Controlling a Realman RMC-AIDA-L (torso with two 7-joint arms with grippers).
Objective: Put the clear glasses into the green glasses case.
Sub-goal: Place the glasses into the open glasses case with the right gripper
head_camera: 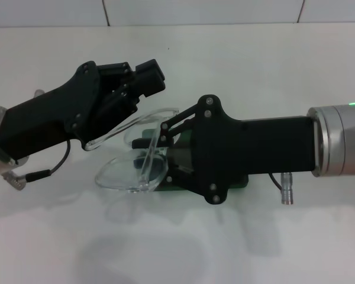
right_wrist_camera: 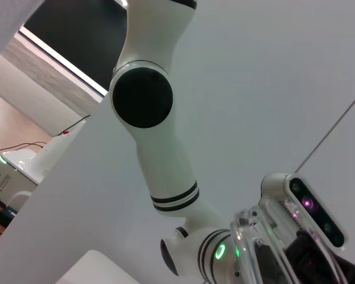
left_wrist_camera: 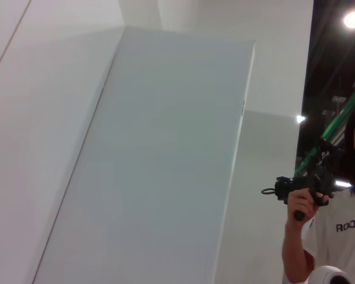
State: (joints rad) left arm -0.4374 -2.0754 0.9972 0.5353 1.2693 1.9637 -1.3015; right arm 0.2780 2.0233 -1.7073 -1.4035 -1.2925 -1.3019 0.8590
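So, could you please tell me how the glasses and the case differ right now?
The glasses are see-through and mostly in view; the case is dark green and largely hidden under the right pincer. The glasses reach toward the left pincer; the case lies under the right arm. The case sits mid-table; the glasses are held in the air above it.

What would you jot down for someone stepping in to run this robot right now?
Left gripper: raised over the table, next to one arm of the clear glasses; whether it is holding that arm is unclear.
Right gripper: reaching in from the right, its jaws at the glasses' frame, directly above the green glasses case.
Glasses: between the two grippers, half over the case and half sticking out past its left end.
Case: mostly hidden under the right gripper; only green edges show, so open or closed is unclear.
Done: glasses brought to the case.
Left: seat them inside and let go.
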